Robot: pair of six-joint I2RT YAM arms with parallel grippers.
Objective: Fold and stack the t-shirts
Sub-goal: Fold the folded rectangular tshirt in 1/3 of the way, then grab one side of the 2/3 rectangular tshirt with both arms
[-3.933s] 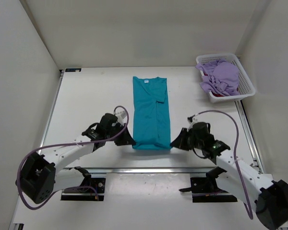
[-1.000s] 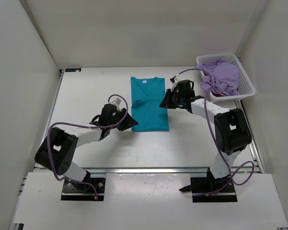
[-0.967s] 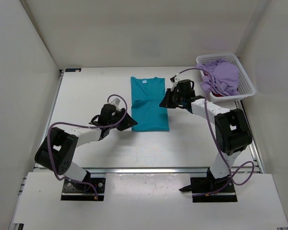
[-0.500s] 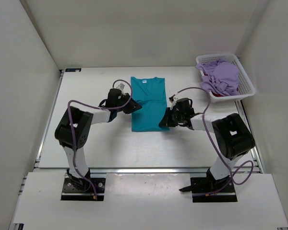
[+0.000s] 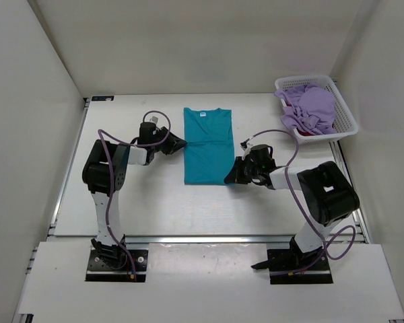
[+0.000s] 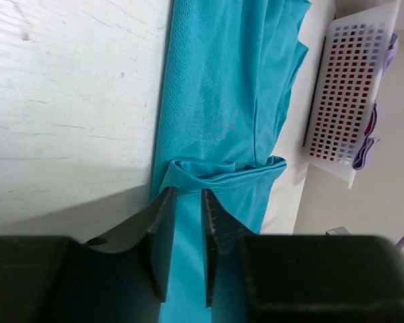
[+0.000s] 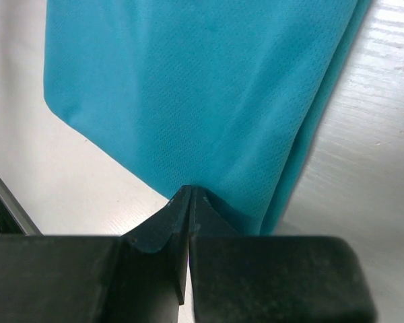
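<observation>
We have the teal t-shirt folded into a rectangle mid-table, so we judge one of three nearly done. Left gripper sits at its left edge, jaws a narrow gap apart, nothing clearly pinched. Right gripper is closed tight at the near right corner, no cloth visibly between its tips. Lavender t-shirt and dark red t-shirt lie unfolded in the basket; no stack yet.

White arm links, black joints, purple cables; tapered black tool fingers.
</observation>
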